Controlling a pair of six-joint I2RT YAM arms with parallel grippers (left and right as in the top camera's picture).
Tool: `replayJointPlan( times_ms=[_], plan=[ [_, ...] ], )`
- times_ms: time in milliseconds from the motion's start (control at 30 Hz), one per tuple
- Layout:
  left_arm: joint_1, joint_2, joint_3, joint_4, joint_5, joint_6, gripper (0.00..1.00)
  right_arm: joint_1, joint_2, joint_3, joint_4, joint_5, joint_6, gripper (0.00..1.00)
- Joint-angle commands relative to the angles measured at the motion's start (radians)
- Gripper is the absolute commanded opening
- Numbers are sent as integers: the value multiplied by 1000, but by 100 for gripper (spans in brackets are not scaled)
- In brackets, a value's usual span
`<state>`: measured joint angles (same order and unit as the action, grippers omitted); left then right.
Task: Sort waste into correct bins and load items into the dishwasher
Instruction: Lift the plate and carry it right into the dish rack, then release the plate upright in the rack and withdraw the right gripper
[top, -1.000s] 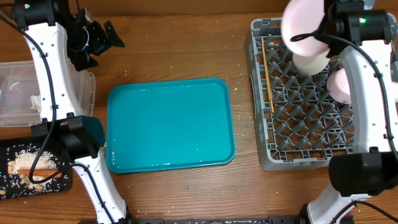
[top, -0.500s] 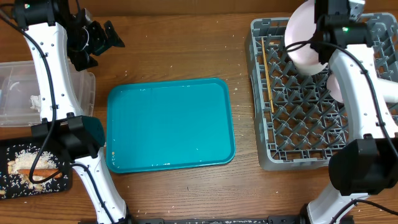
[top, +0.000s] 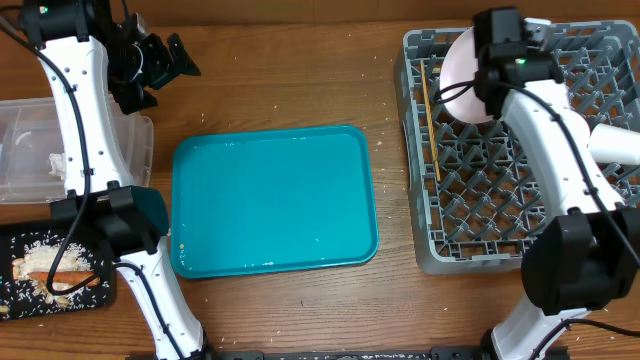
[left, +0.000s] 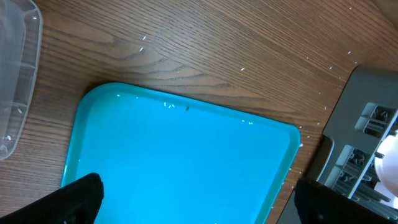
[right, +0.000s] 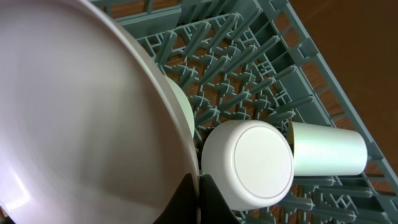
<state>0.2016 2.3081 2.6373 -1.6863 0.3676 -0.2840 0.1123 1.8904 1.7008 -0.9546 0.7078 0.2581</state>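
- A wooden table is seen from above. A grey rack stands at the right, a teal tray in the middle, and a tub and a black tray at the left.
- The step in hand is judged to be the racking of the plate, which is held on edge and tilted over the rack's far left corner.
- The right gripper is clamped on the plate's rim. The left gripper is spread wide with nothing in it, over the table's far left.
- The plate is best lowered edge-first into a free row of pegs, and released only once it is borne by them.
- The bowl, upside down just beside the plate's rim, is to be cleared. So are the cup lying on its side past it and the chopsticks along the rack's left side.
- The pegs under the plate are hidden by the plate in the wrist view and partly by the arm from above, so the slot cannot be checked.
- A pale rim behind the plate cannot be identified.
- The right fingers are cut off at the frame's bottom, so the depth of the grip cannot be told.
- The tub's contents are too blurred to name. On the black tray only a carrot and pale scraps are made out.
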Motion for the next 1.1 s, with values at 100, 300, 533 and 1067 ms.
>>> replayJointPlan(
  times_ms=[100, 300, 533, 1067],
  plan=[
    [-6, 5, -2, 0, 14, 15, 100, 31, 33, -11, 6, 93, 3, 4],
    [-6, 6, -2, 0, 14, 15, 100, 71, 23, 3, -25, 92, 22, 20],
    [-6, 5, -2, 0, 14, 15, 100, 133, -58, 123, -114, 26, 117, 49],
    [-7, 6, -2, 0, 14, 15, 100, 138, -449, 198, -502, -384, 366, 90]
  ],
)
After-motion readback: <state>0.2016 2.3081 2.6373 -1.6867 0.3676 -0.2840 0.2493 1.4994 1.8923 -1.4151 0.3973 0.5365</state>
